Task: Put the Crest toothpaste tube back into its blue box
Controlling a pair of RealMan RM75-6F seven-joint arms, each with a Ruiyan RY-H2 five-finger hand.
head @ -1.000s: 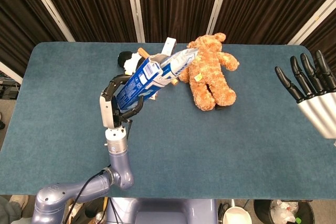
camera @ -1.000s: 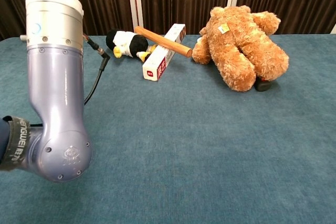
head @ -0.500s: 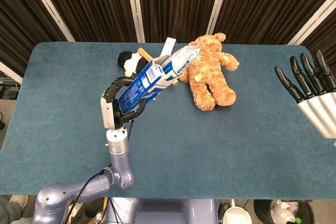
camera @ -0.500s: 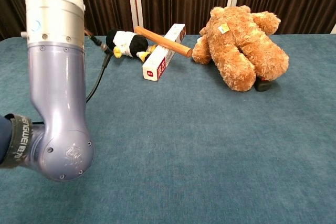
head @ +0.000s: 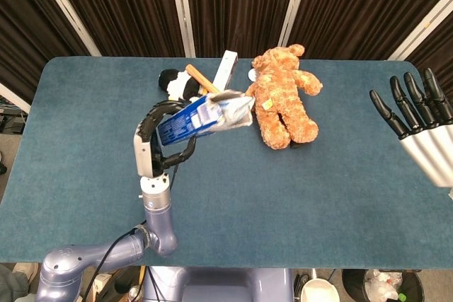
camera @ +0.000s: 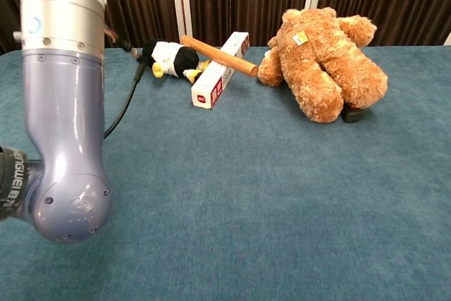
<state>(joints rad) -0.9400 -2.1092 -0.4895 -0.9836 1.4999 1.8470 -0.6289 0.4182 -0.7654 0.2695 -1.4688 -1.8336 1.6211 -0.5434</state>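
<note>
Above table, left robot hand (head: 161, 143) gripping blue box (head: 190, 119)

Legible text is scarce from my station. The blue box (head: 185, 119) shows white print on its side in the head view, too small for me to read. The white carton (camera: 219, 72) in the chest view carries red label patches with unreadable characters. The teddy bear (camera: 325, 63) wears a small yellow tag, illegible. The arm's dark band (camera: 8, 187) shows partial letters I cannot make out.

Plush teddy bear (head: 283, 100), glossy cardboard blue box (head: 185, 119), matt cloth table (head: 318, 189).
</note>
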